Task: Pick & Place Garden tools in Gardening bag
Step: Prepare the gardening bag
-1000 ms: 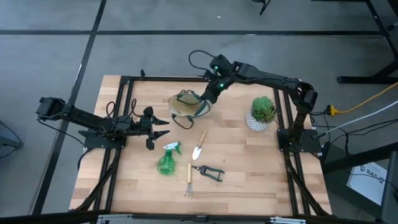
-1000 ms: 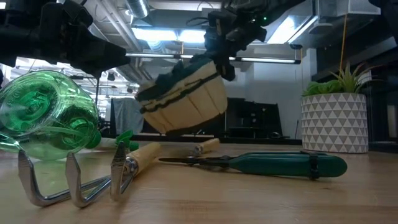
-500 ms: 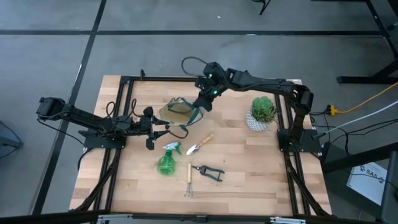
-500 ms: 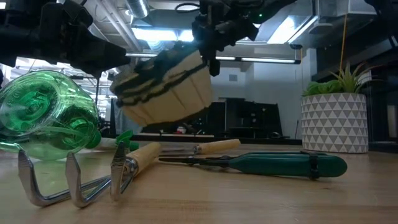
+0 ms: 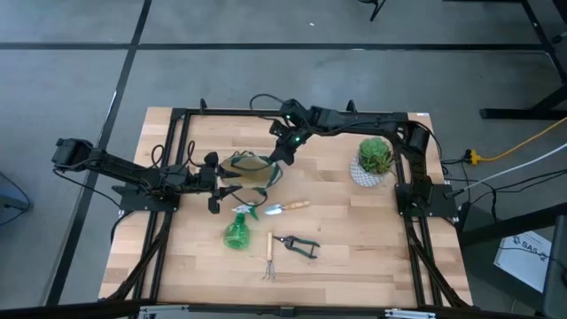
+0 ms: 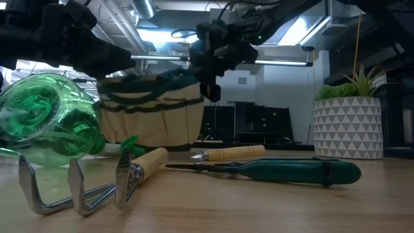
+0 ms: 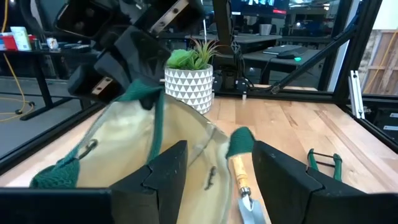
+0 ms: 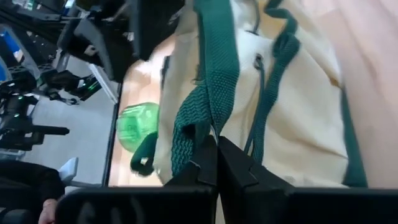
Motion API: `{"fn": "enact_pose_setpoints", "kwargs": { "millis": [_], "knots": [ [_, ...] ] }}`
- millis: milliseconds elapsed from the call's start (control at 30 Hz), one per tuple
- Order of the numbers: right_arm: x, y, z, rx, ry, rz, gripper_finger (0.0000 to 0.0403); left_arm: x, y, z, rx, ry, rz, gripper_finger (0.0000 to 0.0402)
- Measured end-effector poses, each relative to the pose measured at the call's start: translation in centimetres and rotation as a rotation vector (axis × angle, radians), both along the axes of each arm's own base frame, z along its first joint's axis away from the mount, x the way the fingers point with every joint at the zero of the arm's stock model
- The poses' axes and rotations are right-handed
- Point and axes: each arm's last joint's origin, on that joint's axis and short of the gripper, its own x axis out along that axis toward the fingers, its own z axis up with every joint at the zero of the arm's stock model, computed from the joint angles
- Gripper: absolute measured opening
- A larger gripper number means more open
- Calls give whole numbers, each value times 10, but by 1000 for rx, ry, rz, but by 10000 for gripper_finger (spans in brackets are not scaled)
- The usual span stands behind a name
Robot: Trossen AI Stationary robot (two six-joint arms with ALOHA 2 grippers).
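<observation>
In the high view the right gripper (image 5: pixel 282 151), just above the frame's centre, has its fingers pinched on a green handle of the gardening bag (image 5: pixel 248 168), probably so the bag can be carried by its strap; the left gripper (image 5: pixel 232 183), left of centre, has its fingers apart just beside the bag. Below them lie the spray bottle (image 5: pixel 237 231), trowel (image 5: pixel 285 208), rake (image 5: pixel 269 257) and pruning shears (image 5: pixel 299 245), all outside the bag, with the potted plant (image 5: pixel 373 159) at the right. In the low view the bag (image 6: pixel 150 120) sits left of centre behind the rake (image 6: pixel 84 184) and shears (image 6: pixel 284 169), seemingly near the table. The left wrist view shows open fingers (image 7: pixel 158 177) flanking the bag's mouth (image 7: pixel 134 152), likely to steady it. The right wrist view shows fingers (image 8: pixel 236 168) clamped on the strap (image 8: pixel 202 106) at lower centre.
</observation>
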Motion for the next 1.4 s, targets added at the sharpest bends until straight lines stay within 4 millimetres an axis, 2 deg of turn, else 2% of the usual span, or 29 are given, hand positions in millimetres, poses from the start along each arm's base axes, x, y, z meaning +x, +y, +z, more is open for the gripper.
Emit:
{"fn": "enact_pose_setpoints", "kwargs": {
  "millis": [167, 367, 700, 867, 1033, 1133, 1267, 1400],
  "knots": [
    [-1, -4, 0, -28, -10, -6, 6, 0, 0, 0, 0, 0, 0, 176],
    [-4, -13, 0, -42, -2, -44, 31, 0, 0, 0, 0, 0, 0, 177],
    [-12, -39, 1, -12, 5, -143, 124, 0, 0, 0, 0, 0, 0, 177],
    [-13, -59, 23, -28, -56, -190, 160, 0, 0, 0, 0, 0, 0, 177],
    [-15, -75, 56, -21, -149, -167, 166, 0, 0, 0, 0, 0, 0, 177],
    [-15, -72, 69, 49, -216, -37, 166, 0, 0, 0, 0, 0, 0, 176],
    [-13, -56, 78, 153, -266, 150, 166, 0, 0, 0, 0, 0, 0, 178],
    [-3, -30, 74, 69, -265, 211, 166, 0, 0, 0, 0, 0, 0, 176]
  ]
}}
